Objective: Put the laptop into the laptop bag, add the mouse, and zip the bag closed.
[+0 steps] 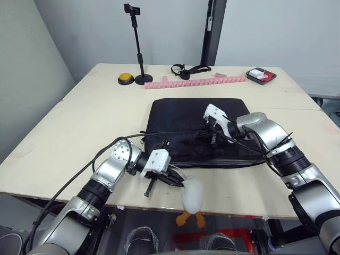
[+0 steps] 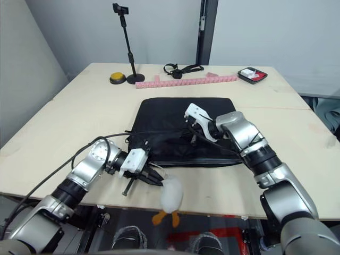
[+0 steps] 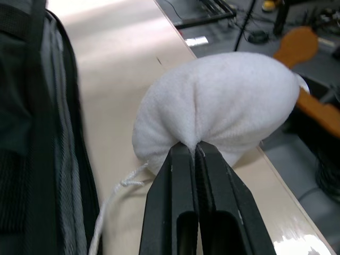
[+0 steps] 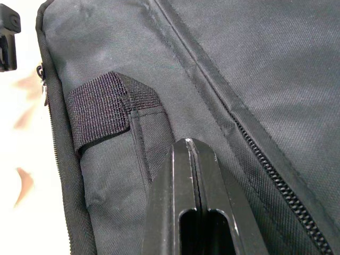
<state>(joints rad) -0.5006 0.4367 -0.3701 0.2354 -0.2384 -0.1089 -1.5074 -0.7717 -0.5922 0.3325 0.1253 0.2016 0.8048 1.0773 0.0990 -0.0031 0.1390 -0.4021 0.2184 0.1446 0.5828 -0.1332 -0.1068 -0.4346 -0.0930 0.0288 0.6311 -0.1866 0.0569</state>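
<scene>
Currently the large black fabric laptop bag [image 1: 197, 130] lies flat near the middle of the pale wooden table [image 1: 79, 127], its long axis running left to right across the robot's front, and its long zippered edge facing the robot. What the bag holds cannot be told, as its inside is hidden.

At the table's near edge, just in front of the bag's near-left corner, the left tool [image 1: 176, 179] has its two black fingers [image 3: 197, 202] pinched together on a fold of a white soft plush toy with orange feet [image 1: 192, 197]. The toy hangs partly over the table's edge, orange feet dangling below it. A thin white cord [image 3: 114, 202] trails on the table between toy and bag.

Over the bag's near-middle part, the right tool [image 2: 189, 132] points down at the fabric, its fingers [image 4: 197, 207] pressed together beside a black webbing strap handle [image 4: 103, 109] and a zipper line; whether they pinch anything cannot be told.
</scene>
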